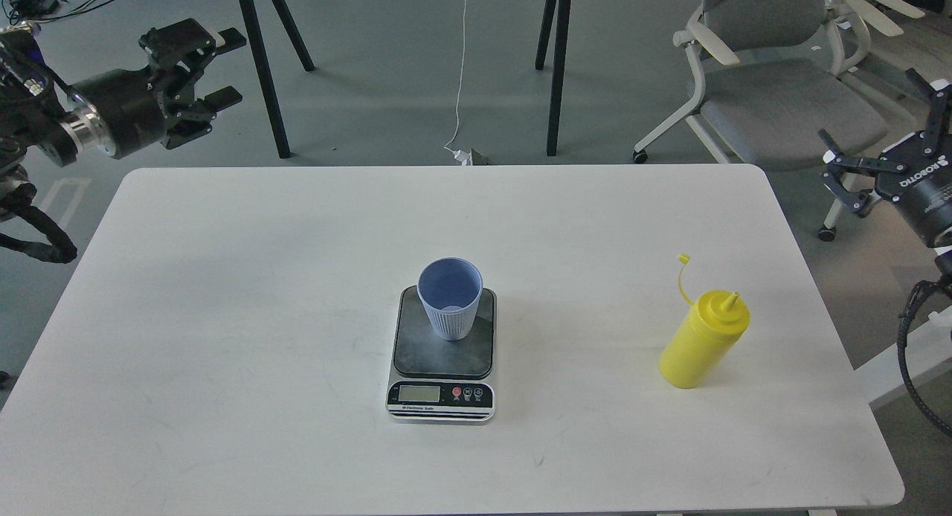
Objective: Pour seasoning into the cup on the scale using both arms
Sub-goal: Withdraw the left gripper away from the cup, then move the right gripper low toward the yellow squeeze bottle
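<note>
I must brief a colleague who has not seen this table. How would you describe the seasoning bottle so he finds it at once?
Start at the white table with the scale in its middle. Look to the right side, near the edge: the seasoning bottle stands there alone. It is the only bright yellow thing, with a cone nozzle and a cap hanging on a thin tether.

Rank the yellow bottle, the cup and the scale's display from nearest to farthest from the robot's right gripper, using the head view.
Measured from the right gripper, raised off the table's right edge:
1. Yellow bottle, standing on the table's right side, below and to the left of the gripper.
2. Cup, mid-table, on the back of the scale.
3. Display, on the scale's front strip, nearest the robot.
</note>
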